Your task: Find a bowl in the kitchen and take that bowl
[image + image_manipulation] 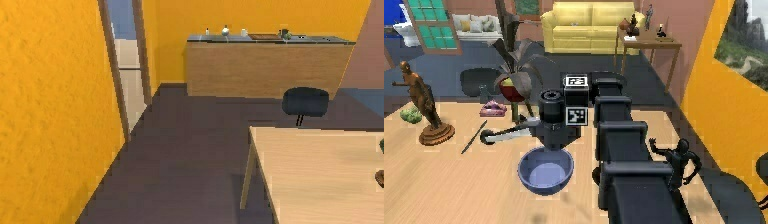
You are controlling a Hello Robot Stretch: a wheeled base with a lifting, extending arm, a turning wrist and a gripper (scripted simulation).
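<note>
One blue-grey bowl [547, 172]. Two figures: one bronze statue [420, 100] and one black statue [680, 160]. One yellow sofa [589, 25], one framed picture [740, 40]. In the forward view, one dark chair [303, 100] and, on the far counter [265, 68], perhaps four or five small items [226, 31], too tiny to count surely.

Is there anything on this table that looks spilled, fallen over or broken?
Nothing stands out. The blue-grey bowl sits upright on the wooden table, the bronze statue stands upright too, and nothing looks spilled or broken.
</note>
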